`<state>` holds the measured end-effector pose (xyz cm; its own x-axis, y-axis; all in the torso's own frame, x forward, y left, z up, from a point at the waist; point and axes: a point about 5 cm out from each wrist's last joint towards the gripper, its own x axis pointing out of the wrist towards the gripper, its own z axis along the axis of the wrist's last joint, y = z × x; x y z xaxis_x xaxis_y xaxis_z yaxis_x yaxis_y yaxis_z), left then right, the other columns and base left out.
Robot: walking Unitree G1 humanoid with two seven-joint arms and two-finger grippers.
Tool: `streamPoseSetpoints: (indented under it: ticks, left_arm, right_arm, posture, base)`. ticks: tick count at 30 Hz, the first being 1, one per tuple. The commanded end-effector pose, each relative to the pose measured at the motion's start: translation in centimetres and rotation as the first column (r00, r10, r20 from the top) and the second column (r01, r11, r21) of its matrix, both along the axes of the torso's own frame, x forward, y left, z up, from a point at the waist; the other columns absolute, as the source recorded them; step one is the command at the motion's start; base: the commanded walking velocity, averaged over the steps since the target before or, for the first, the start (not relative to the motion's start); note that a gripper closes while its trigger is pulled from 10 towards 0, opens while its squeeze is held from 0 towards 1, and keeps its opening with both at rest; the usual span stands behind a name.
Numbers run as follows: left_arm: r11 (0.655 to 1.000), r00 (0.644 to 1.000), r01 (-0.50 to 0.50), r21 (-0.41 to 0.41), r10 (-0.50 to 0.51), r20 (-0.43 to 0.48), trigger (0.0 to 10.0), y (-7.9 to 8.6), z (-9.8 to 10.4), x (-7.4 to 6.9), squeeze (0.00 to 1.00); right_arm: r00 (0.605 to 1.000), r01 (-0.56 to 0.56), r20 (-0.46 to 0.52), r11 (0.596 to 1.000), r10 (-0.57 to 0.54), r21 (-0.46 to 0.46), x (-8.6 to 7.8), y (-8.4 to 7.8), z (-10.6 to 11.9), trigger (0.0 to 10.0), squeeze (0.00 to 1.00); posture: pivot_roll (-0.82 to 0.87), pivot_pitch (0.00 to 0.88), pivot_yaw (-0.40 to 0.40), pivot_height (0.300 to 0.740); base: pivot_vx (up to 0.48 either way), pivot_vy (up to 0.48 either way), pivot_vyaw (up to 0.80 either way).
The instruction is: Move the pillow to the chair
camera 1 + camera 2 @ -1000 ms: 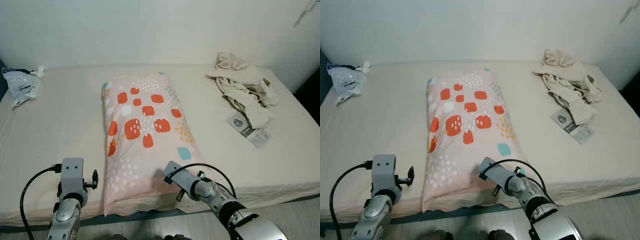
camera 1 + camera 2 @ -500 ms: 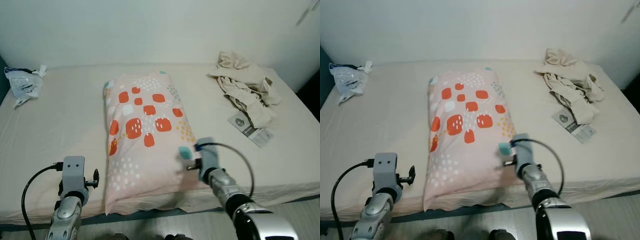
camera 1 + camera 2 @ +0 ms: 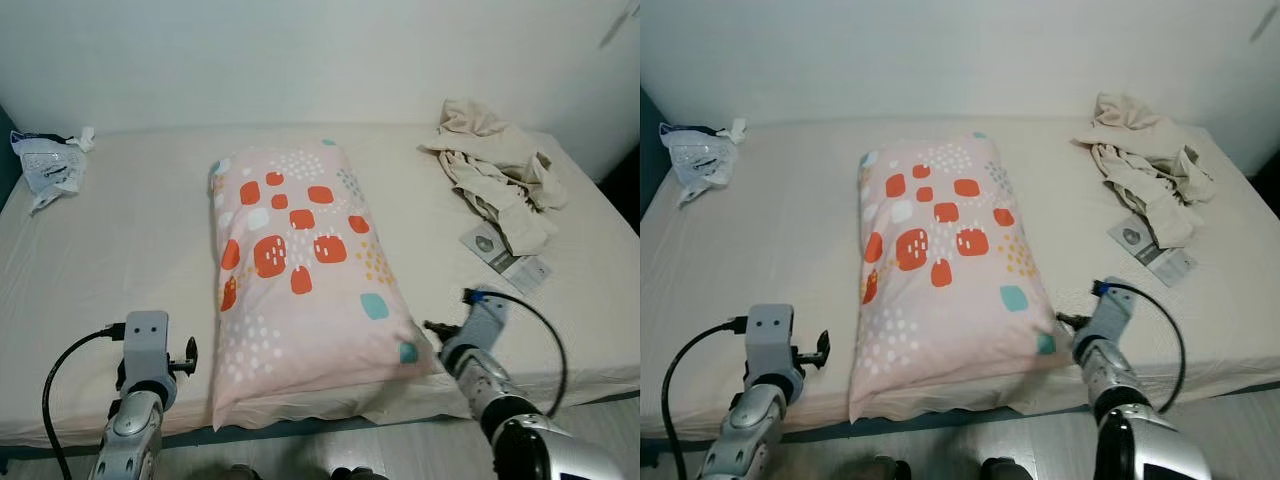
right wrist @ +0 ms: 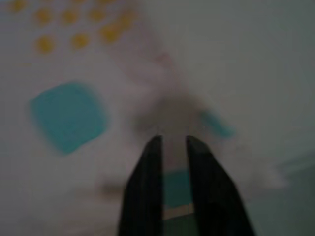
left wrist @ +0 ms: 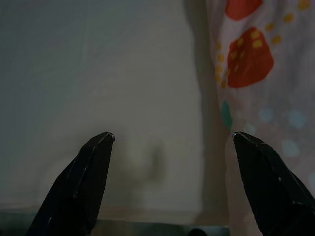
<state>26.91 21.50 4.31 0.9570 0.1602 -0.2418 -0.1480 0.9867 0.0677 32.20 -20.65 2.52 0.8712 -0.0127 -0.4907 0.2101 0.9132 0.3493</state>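
The pillow (image 3: 300, 270), pink with orange and teal patches, lies lengthwise in the middle of the bed (image 3: 130, 240). My right gripper (image 3: 432, 328) is at the pillow's near right corner. In the right wrist view its fingers (image 4: 147, 177) stand almost together with pink and teal fabric in the narrow gap, though the picture is blurred. My left arm's wrist (image 3: 146, 345) hovers over the bed's front edge, a little left of the pillow. The left gripper (image 5: 172, 135) is wide open over bare sheet, with the pillow's side (image 5: 261, 69) just beside one finger.
Crumpled beige clothes (image 3: 495, 170) lie at the bed's back right, with a printed packet (image 3: 505, 260) in front of them. A plastic bag (image 3: 45, 165) sits at the back left. A white wall runs behind the bed, and a strip of floor (image 3: 400, 455) shows below its front edge.
My right arm has swung right, from the middle of the pillow's near edge to its near right corner. That corner with its teal patch is uncovered. The left arm stayed put.
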Motion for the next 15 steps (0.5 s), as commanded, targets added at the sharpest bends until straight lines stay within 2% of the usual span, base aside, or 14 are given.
streamPoseSetpoints:
  ticks: [1,5,7,10,15]
  left_arm:
    - [1.000,0.999,0.009,0.007,-0.009,-0.040,10.0,0.1,-0.8,-0.6,0.00]
    - [1.000,0.999,0.015,0.006,-0.015,-0.036,10.0,0.0,-0.7,-0.5,0.00]
    - [1.000,0.999,0.016,0.006,-0.016,-0.034,10.0,0.0,-0.6,-0.5,0.00]
    - [1.000,0.999,0.019,0.010,-0.019,-0.034,10.0,0.1,-0.6,-0.6,0.00]
    - [0.999,0.999,0.024,0.022,-0.023,-0.042,10.0,0.4,-0.8,-1.0,0.00]
  right_arm:
    - [1.000,-0.010,-0.027,0.999,0.012,0.051,-0.8,0.4,-1.0,10.0,1.00]
    - [0.999,-0.027,-0.037,0.996,0.030,0.090,-1.1,1.4,-1.5,10.0,1.00]
    - [0.999,0.002,-0.050,0.989,0.006,0.150,-1.4,1.9,-1.9,10.0,1.00]
    - [0.998,0.047,-0.057,0.979,-0.036,0.197,-1.5,1.8,-2.1,10.0,1.00]
    - [0.996,0.061,-0.081,0.980,-0.046,0.192,-1.7,1.6,-2.2,10.0,1.00]
  posture:
    - [0.19,0.216,-0.021,0.740]
    - [0.19,0.213,-0.021,0.740]
    - [0.20,0.208,-0.022,0.740]
    - [0.21,0.205,-0.022,0.740]
    - [0.22,0.205,-0.016,0.740]
  base:
    - [0.000,0.000,0.00]
    - [0.000,0.000,0.00]
    - [0.000,0.000,0.00]
    - [0.000,0.000,0.00]
    - [0.000,0.000,0.00]
